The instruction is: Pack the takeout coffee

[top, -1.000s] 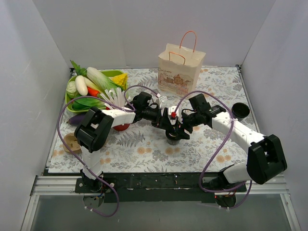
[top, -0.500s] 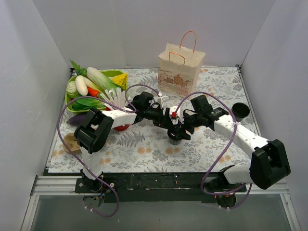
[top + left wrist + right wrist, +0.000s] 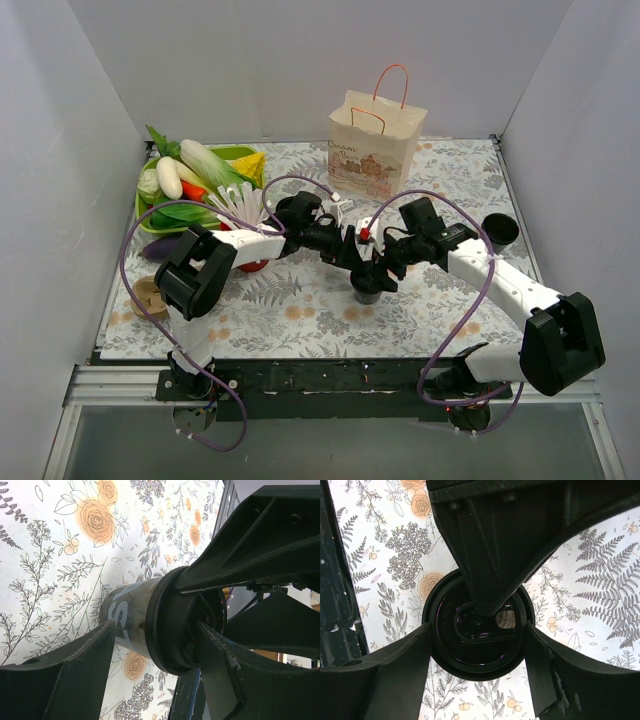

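Right now the small black disposable cup with its round black plastic lid is held just above the flower-printed counter at the middle of the overhead frame. The right pincer seems clenched on the lid's rim, a finger touching each side. The left pincer has one finger across the lid top; whether it grips, I cannot tell. The step looks like securing the cup. Next, it needs lifting upright towards the beige paper bag with orange handles, upper centre.
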You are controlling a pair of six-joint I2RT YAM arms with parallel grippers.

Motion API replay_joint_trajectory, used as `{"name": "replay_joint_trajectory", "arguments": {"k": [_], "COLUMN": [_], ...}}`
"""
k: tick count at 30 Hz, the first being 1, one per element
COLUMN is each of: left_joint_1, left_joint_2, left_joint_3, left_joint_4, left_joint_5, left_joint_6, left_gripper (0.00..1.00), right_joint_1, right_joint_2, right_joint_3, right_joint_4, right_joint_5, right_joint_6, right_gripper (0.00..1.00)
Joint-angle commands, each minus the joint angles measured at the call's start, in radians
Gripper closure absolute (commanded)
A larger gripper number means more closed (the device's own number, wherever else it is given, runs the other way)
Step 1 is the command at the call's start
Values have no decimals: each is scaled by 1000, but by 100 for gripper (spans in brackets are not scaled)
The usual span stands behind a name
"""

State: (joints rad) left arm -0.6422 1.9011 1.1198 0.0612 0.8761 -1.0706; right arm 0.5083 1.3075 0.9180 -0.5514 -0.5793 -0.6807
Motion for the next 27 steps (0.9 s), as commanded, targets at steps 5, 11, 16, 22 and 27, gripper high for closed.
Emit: {"name": "replay_joint_trajectory", "arguments": {"k": [5, 11, 16, 22, 27], "left_joint_1": [30, 30, 32, 30, 30], "left_joint_2": [9, -10, -33, -25, -27], "left_joint_3": [-61, -55, -51, -40, -34], "left_joint_4": [-136, -123, -97, -86, -75], "left_joint_5": [-172, -114, -13, 30, 57], "left_joint_6": [118, 129, 130, 127, 121], "left_gripper": [39, 37, 35, 34, 34], "right_joint_1": [-28, -28, -28, -28, -36], "right_joint_2": [-88, -91, -131, -145, -175], "right_joint_3": [12, -64, -134, -157, -179], "right_joint_4": [-26, -38, 4, 22, 53], "right_joint_5": [63, 98, 105, 122, 153], "right_joint_6": [44, -36, -28, -20, -3], "right_gripper": [28, 33, 36, 39, 40]}}
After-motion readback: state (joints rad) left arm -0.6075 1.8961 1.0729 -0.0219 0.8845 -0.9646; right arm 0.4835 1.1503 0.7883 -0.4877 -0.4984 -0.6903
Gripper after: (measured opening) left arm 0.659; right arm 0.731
